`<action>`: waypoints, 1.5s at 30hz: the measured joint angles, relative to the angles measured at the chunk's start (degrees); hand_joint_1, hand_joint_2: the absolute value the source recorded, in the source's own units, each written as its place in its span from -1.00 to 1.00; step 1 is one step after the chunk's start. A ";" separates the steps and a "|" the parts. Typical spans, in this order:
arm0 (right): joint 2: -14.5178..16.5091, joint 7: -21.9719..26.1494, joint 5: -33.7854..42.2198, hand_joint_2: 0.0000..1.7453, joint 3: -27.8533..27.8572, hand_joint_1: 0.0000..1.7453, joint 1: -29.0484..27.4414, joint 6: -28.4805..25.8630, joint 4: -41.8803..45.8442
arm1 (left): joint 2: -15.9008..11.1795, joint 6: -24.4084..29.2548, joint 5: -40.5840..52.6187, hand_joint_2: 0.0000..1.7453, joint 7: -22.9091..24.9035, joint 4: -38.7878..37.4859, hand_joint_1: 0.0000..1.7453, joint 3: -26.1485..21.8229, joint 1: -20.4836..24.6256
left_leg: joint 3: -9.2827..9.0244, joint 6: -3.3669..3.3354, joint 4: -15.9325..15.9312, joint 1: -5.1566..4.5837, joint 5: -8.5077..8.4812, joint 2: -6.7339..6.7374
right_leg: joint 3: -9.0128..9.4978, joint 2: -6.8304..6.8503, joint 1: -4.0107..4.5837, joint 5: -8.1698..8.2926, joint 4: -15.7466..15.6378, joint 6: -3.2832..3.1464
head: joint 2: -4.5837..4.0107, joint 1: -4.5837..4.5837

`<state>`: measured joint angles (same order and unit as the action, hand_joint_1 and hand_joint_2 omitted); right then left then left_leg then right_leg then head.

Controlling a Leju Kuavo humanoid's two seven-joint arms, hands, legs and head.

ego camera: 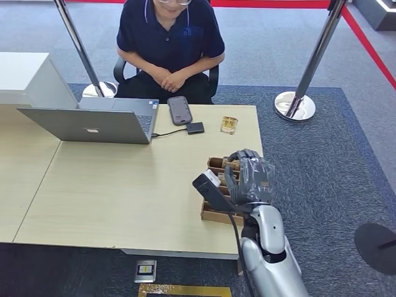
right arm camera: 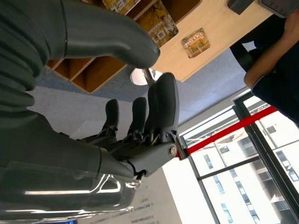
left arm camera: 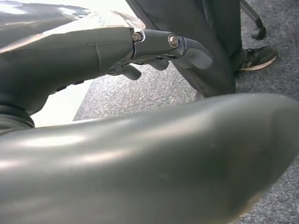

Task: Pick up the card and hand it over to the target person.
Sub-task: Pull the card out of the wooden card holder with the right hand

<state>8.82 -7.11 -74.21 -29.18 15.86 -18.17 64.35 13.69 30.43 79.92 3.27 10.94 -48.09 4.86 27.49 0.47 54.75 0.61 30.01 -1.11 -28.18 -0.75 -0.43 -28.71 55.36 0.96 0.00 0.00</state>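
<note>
A card with a yellowish printed face lies flat on the table, alone, beyond the wooden tray on the side toward the person; in the right wrist view it is the small loose card past the tray's edge. The tray sits near the table's right edge, divided into compartments, and more cards stand or lean in them. The right hand hovers over the tray, fingers curled loosely and apart, thumb out over the compartments, holding nothing; it touches no card. To the left of the loose card lie a phone and a small dark box with a cable running to the laptop, which stands open well left of the tray. The person sits at the far side of the table, hands together. Two stanchion bases stand on the carpet behind the table. The left hand hangs low beside the table with its fingers stretched out and empty.
</note>
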 joint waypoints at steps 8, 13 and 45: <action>0.66 -1.05 -0.46 1.00 0.08 0.05 1.49 0.30 -3.36 | -0.06 0.06 0.11 -1.00 -0.02 0.02 -1.00 0.02 0.02 | 0.02 0.01 0.01 0.00 -0.01 0.01 | -0.02 0.00 0.00 0.01 0.01 0.00 | 0.00 0.00; 0.93 -1.76 -0.68 1.00 0.27 0.04 2.18 0.30 -5.33 | -0.05 -0.04 0.42 -1.00 0.17 0.01 -1.00 0.23 0.01 | 0.01 0.00 0.01 0.00 0.00 -0.02 | 0.00 0.01 0.00 -0.01 0.01 0.00 | 0.00 0.00; 1.98 -4.13 -2.28 1.00 1.52 -0.08 2.25 0.67 -11.26 | 0.00 -0.22 1.26 -1.00 -0.28 0.03 -1.00 0.85 0.07 | 0.01 0.01 0.00 0.00 -0.01 -0.05 | 0.00 0.05 0.00 -0.01 0.01 0.00 | 0.00 0.00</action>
<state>10.80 -11.24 -76.50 -27.66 18.11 -17.50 53.08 13.69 30.21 81.18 3.00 10.97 -47.24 4.92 27.50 0.47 54.76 0.61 30.00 -1.16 -28.19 -0.71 -0.43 -28.72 55.36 0.95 0.00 0.00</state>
